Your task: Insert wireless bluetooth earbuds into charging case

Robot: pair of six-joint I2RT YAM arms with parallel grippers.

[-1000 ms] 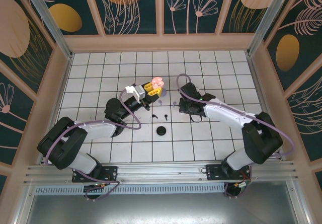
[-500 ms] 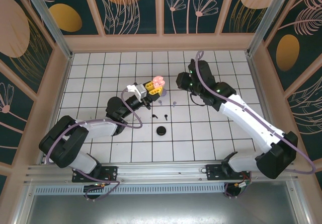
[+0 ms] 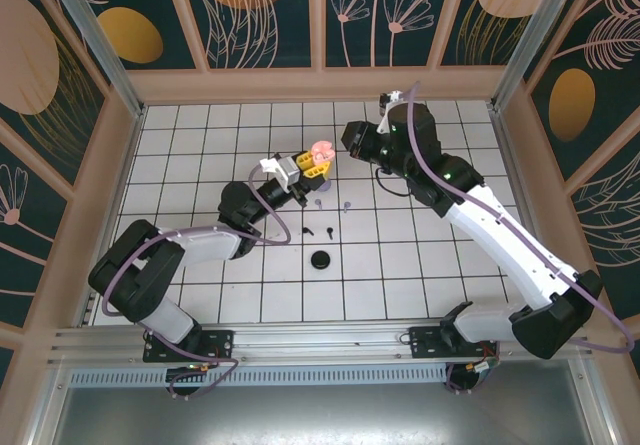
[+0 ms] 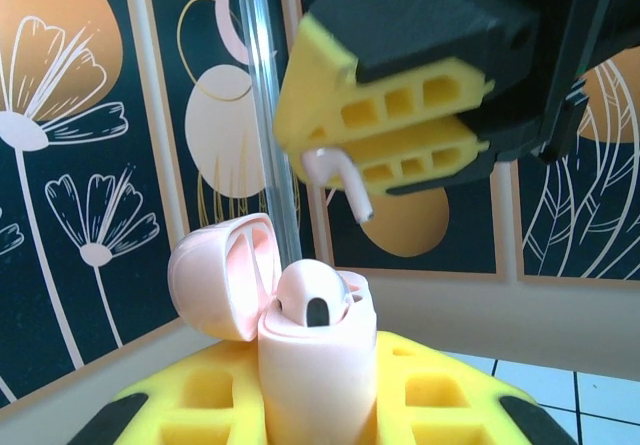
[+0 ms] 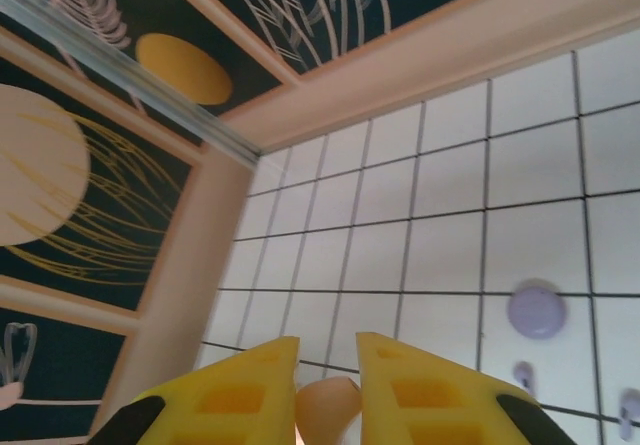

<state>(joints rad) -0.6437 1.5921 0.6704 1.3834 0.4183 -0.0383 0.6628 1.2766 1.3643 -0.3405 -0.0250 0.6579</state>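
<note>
My left gripper (image 4: pixel 318 410) is shut on an open pink charging case (image 4: pixel 315 365), held upright with its lid (image 4: pixel 218 275) tipped back to the left. One pink earbud (image 4: pixel 312 300) sits in the case. Just above it hangs my right gripper (image 4: pixel 345 160), shut on a second pink earbud (image 4: pixel 340 175) whose stem points down at the case. That earbud (image 5: pixel 328 405) also shows between the yellow fingers (image 5: pixel 420 385) in the right wrist view. From above, the case (image 3: pixel 322 152) and both grippers, left (image 3: pixel 312 163) and right (image 3: pixel 347 139), meet over the table's middle.
On the tiles lie two lilac earbuds (image 3: pixel 318 204) (image 3: pixel 346 205), two black earbuds (image 3: pixel 308 231) (image 3: pixel 328 231) and a round black case (image 3: pixel 320 260). A round lilac case (image 5: pixel 537 311) lies below the left gripper. Patterned walls enclose the table.
My right arm has risen from the tiles and swung back and left until its gripper hangs by the pink case. The left gripper has carried the case slightly right and farther back.
</note>
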